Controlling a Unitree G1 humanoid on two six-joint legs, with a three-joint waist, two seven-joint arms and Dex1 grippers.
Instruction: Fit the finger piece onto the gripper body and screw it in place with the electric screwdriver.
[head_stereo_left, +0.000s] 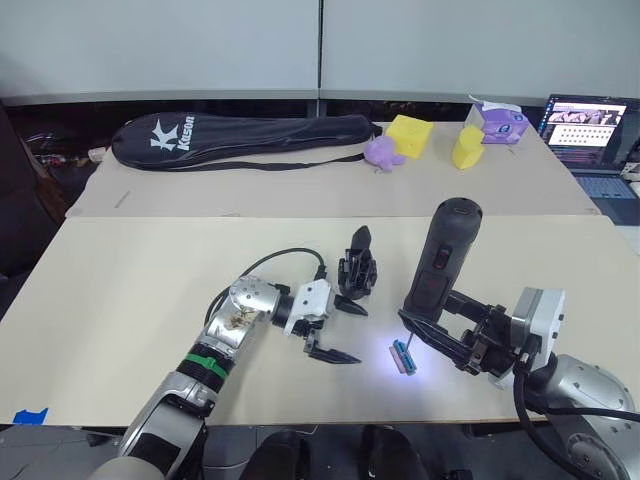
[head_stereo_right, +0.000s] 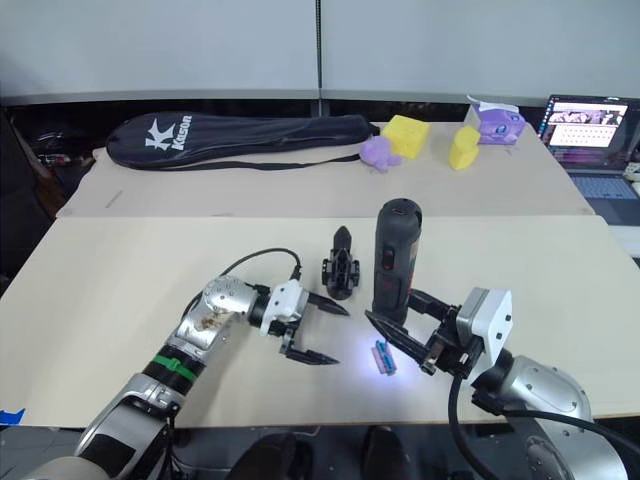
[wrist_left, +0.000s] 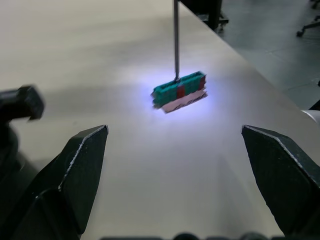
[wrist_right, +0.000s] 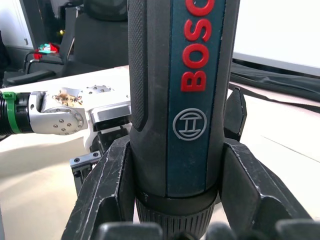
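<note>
The right end effector (head_stereo_left: 432, 325) is clamped on the upright screwdriver (head_stereo_left: 442, 255), its bit touching a green block (head_stereo_left: 403, 355) lit white on the counter (head_stereo_left: 120, 300). The left end effector (head_stereo_left: 338, 330), fingers apart and empty, sits just beside the gripper body (head_stereo_left: 358, 270). A racket bag (head_stereo_left: 240, 135), yellow blocks (head_stereo_left: 410, 135) and a laptop (head_stereo_left: 590, 130) lie well beyond.

right gripper (head_stereo_right: 400, 338) holds electric screwdriver (head_stereo_right: 395, 258) upright | left gripper (head_stereo_right: 312, 332) open, empty
</note>
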